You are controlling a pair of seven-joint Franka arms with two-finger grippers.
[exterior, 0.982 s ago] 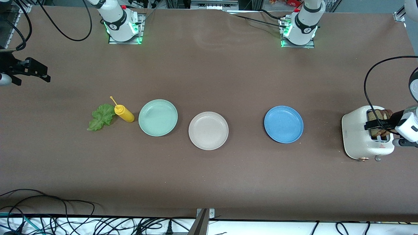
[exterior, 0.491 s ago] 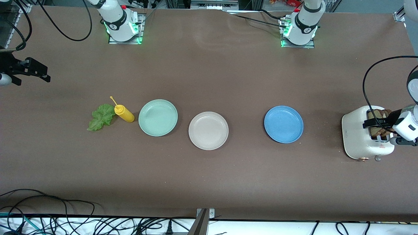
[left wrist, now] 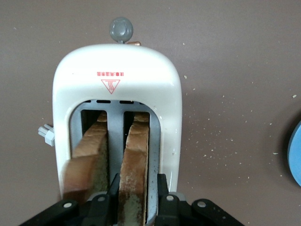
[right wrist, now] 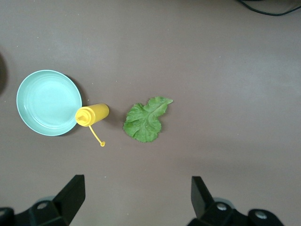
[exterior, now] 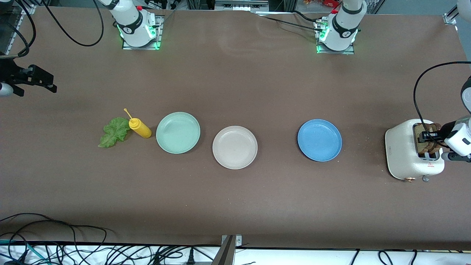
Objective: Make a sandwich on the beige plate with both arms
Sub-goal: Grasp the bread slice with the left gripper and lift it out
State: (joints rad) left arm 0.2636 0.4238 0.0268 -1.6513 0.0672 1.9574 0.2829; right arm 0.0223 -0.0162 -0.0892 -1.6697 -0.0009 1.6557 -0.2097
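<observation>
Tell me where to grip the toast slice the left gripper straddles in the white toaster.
Grip the tan bread slice by its protruding top edge, from straight above, fingers on its two flat faces: it stands upright in the white toaster slot, so the left gripper already straddles it.

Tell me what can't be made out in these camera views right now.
- Lower parts of both bread slices: hidden inside the toaster slots, left wrist view.
- Left gripper: fingers straddle one slice; the view's edge cuts them off, so contact is unclear.
- Right gripper: open, waiting above the lettuce leaf; its body is cut off by the right wrist view's edge.
- Red toaster label: too small to read.
</observation>
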